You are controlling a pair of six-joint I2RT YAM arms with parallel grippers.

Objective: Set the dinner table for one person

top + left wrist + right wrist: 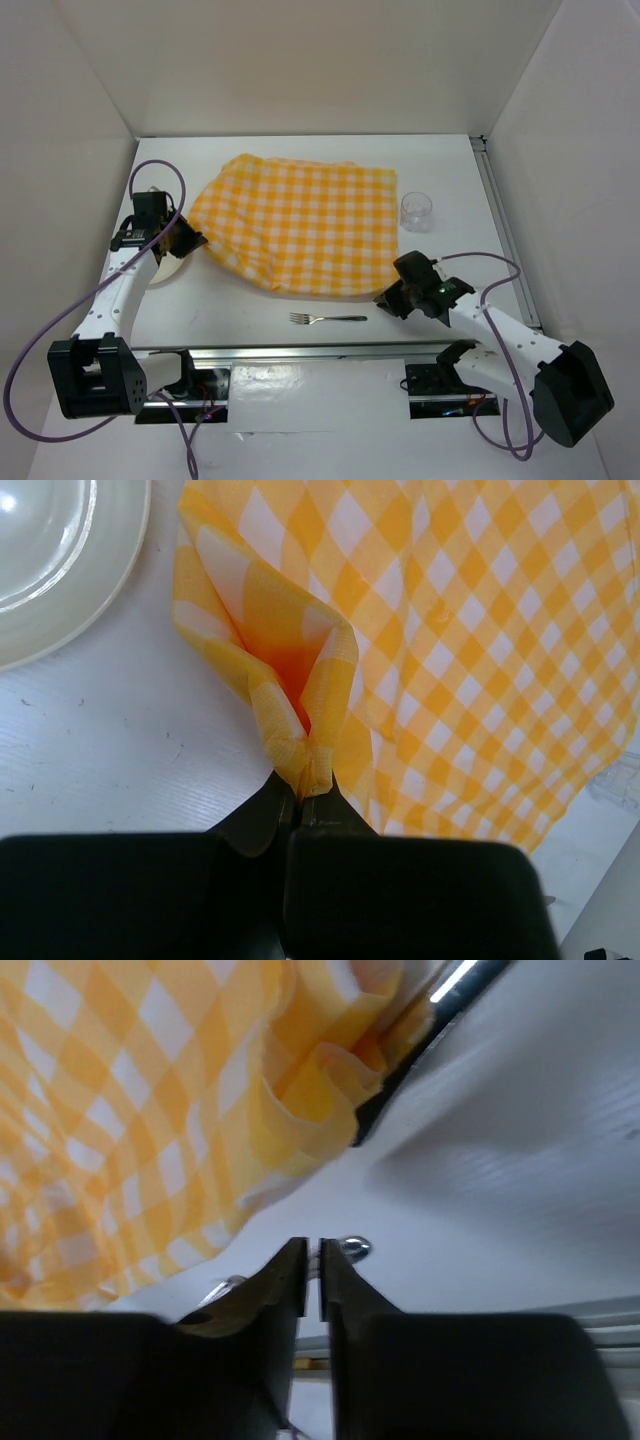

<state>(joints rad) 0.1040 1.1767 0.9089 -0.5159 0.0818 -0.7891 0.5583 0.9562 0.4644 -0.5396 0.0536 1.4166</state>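
A yellow-and-white checked cloth [300, 225] lies rumpled across the middle of the white dinner table [240, 310]. My left gripper [190, 242] is shut on the cloth's left corner [300, 750], which bunches up into a peak at the fingertips. My right gripper [385, 298] hovers at the cloth's near right edge. Its jaws stand almost together with nothing between them. A silver fork [328, 319] lies on the table near the front, left of the right gripper.
A cream plate [50, 560] sits just left of the held cloth corner, partly under the left arm [165, 268]. A clear glass [416, 212] stands right of the cloth. Metal rails run along the right edge [500, 230] and front edge [300, 352]. White walls enclose three sides.
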